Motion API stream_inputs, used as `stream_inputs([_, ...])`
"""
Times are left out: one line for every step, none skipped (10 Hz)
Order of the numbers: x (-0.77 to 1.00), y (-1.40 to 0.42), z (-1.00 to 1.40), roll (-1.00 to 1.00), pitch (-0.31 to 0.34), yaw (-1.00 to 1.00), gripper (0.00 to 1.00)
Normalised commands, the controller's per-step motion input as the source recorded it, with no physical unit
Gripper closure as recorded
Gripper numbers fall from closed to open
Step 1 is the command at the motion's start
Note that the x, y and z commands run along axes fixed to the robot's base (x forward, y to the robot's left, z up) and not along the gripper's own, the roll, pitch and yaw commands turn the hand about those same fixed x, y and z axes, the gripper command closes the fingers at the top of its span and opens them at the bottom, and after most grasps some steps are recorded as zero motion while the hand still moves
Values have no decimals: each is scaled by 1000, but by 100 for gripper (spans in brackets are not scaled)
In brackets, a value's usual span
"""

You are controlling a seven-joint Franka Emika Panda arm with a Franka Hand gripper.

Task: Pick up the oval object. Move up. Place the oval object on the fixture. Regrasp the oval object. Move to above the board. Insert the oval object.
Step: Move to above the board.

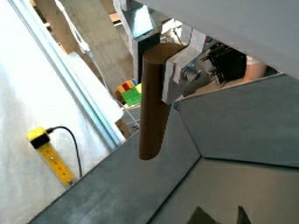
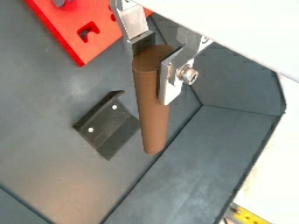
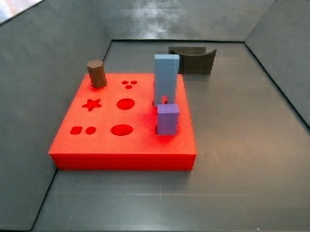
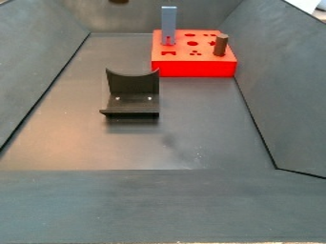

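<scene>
Showing only in the wrist views, the gripper [image 2: 156,59] is pinching the upper end of the oval object [image 2: 149,101], which is hanging tilted between the silver fingers [image 2: 177,68], well above the grey floor [image 2: 70,175]; both side views are missing the gripper, with only the peg's lower end showing at the top edge of one of them. In a wrist view the board [image 2: 73,31] is lying at upper left, with the fixture [image 2: 105,124] below it. In a side view the fixture [image 4: 130,93] is sitting left of centre and the board [image 4: 193,54] further right, carrying a blue block [image 4: 169,19] and a brown cylinder [image 4: 220,45]. Grey sloping walls [image 4: 38,76] are enclosing the floor. A yellow power strip [image 1: 52,156] is lying outside.
</scene>
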Motion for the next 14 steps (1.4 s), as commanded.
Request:
stream_inputs([7, -67, 931, -32, 126, 136, 100])
stream_inputs([9, -49, 719, -40, 102, 127, 100])
stream_inputs([11, -38, 565, -42, 89, 117, 100])
stream_inputs([9, -29, 411, -46, 82, 104, 100])
stream_inputs([8, -26, 203, -55, 81, 84, 100])
stream_inputs([-695, -1000, -195, -514, 113, 1000, 100])
stream_inputs([-693, -1000, -205, -507, 109, 1000, 100])
stream_inputs([-670, -1000, -183, -489, 73, 1000, 100])
stream_inputs([-641, -1000, -183, -482, 38, 1000, 100])
stream_inputs([-625, -1000, -163, -474, 23, 1000, 100])
stream_inputs([-504, -863, -129, -456, -13, 1000, 100])
stream_inputs([-303, -571, -72, -445, -37, 1000, 100])
stream_inputs([-110, -264, -9, -431, -67, 1000, 100])
stream_inputs([-52, -157, -1, -419, -90, 1000, 100])
